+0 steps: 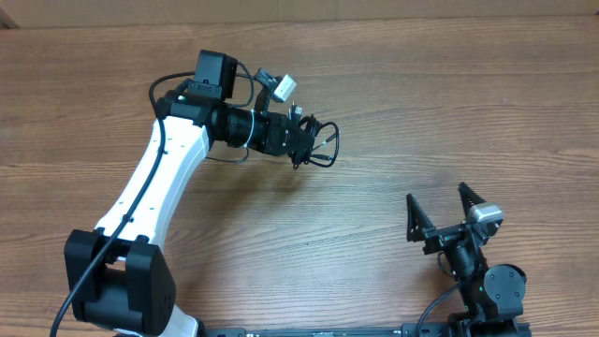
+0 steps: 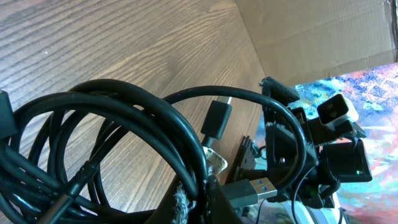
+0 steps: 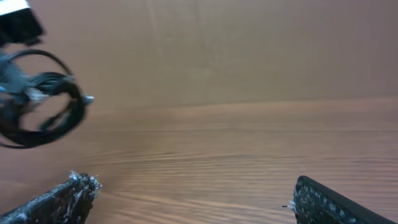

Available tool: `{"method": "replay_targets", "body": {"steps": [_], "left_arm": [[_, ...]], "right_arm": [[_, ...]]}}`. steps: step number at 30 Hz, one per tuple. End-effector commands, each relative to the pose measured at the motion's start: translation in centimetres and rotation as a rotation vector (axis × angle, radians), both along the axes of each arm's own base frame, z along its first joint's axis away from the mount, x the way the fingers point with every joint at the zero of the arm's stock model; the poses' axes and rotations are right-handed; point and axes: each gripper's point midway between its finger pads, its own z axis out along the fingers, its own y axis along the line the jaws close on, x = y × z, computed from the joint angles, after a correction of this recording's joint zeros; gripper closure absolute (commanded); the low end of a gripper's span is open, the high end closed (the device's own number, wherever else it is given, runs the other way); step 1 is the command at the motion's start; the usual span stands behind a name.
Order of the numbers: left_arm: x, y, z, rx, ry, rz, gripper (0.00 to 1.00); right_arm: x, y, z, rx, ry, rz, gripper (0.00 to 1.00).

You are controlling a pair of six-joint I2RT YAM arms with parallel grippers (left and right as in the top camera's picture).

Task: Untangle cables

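Relation governing the coming move: the cable bundle (image 1: 311, 139) sits at the tip of the left gripper (image 1: 298, 142), which is clamped on it. Judging by the shadow beneath it, the bundle hangs clear of the table (image 1: 421, 94). The left arm is therefore the nearer one, in contact with the bundle.

The right gripper (image 1: 435, 194) stands well apart from the bundle, on its robot-base side and to the robot's right. Its jaws are spread wide with nothing between them. In the right wrist view the bundle lies up and to the left of the gap between the fingers (image 3: 59, 199), so this gripper is not aimed at it. A reach would probably call for a swing to the left and forward.

Long axis: none is marked, as the bundle is a compact coil. One free loop projects from it on the side away from the left wrist, facing the right gripper, and looks like the most accessible hold.

Counts:
- Bundles: one
- Cords in the bundle: several overlapping loops, exact number cannot be told
- Plug ends seen plainly: two in the left wrist view, a black plug (image 2: 216, 120) and a USB plug (image 2: 250, 190) with a blue tongue
- Silver tip (image 3: 91, 98): one, at the bundle's edge in the right wrist view
- Grippers: two
- Cords apart from the bundle: none visible
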Motion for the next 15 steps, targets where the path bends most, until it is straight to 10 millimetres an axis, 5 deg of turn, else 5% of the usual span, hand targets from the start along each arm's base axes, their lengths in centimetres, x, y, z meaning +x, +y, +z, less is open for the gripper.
{"method": "replay_targets", "body": {"steps": [1, 8, 15], "left_arm": [[0.0, -0.2, 0.1, -0.002, -0.035, -0.022, 0.96], [2.3, 2.7, -6.6, 0.531, -0.091, 0.183, 0.96], [0.9, -1.2, -7.0, 0.607, -0.154, 0.163, 0.96]], "right_arm": [[-0.6, 1.8, -0.2, 0.134, 0.046, 0.104, 0.0], [-0.5, 2.6, -2.3, 0.242, 0.185, 0.143, 0.0], [-0.2, 3.0, -3.9, 0.236, 0.346, 0.144, 0.0]]}}
